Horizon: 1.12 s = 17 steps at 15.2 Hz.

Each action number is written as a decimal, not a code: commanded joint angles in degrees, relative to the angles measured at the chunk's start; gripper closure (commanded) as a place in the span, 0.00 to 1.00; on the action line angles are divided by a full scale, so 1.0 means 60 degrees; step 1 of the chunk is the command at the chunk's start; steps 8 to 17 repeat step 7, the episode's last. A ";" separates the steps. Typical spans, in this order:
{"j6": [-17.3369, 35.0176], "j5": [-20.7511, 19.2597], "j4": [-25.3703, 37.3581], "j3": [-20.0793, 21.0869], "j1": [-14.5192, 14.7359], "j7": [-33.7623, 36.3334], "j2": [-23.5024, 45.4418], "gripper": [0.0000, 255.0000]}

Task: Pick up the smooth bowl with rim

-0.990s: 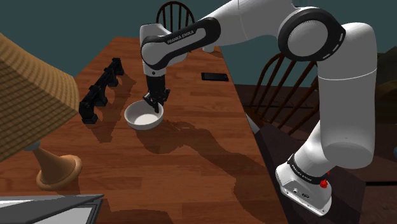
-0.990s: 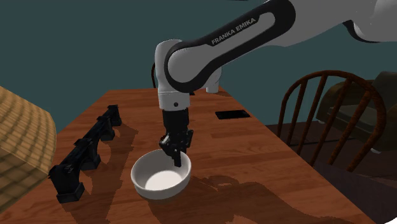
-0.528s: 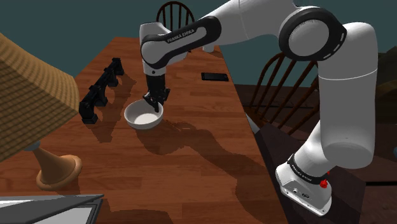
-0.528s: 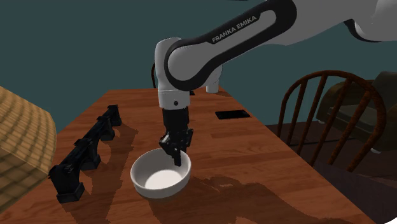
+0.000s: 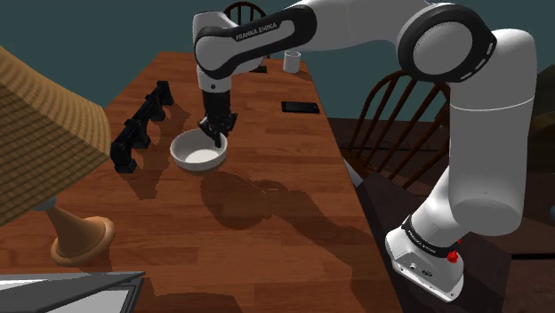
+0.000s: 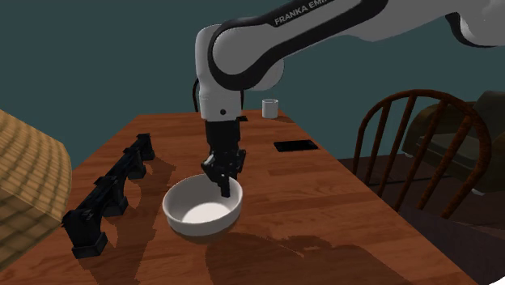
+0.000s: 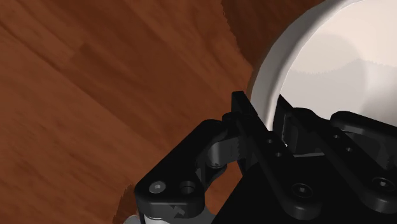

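Gripper [image 6: 225, 188] pinches the rim of the white bowl [image 6: 202, 212], one finger inside the wall and one outside, on the side away from the black rack [image 6: 105, 198]. The bowl hangs upright just above the wooden table [image 5: 267, 222], with its shadow on the boards beneath.

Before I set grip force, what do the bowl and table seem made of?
The bowl: plain white, smooth, softly shaded; perhaps glazed ceramic, but the look leaves it open. The table: reddish-brown wood, plank grain visible, slight sheen.
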 commanded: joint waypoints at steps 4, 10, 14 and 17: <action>-0.0579 0.0009 0.0418 0.0018 0.0000 0.0087 -0.0172 1.00; -0.0707 0.0011 0.0512 0.0022 -0.0001 0.0105 -0.0207 1.00; -0.0707 0.0011 0.0512 0.0022 -0.0001 0.0105 -0.0207 1.00; -0.0707 0.0011 0.0512 0.0022 -0.0001 0.0105 -0.0207 1.00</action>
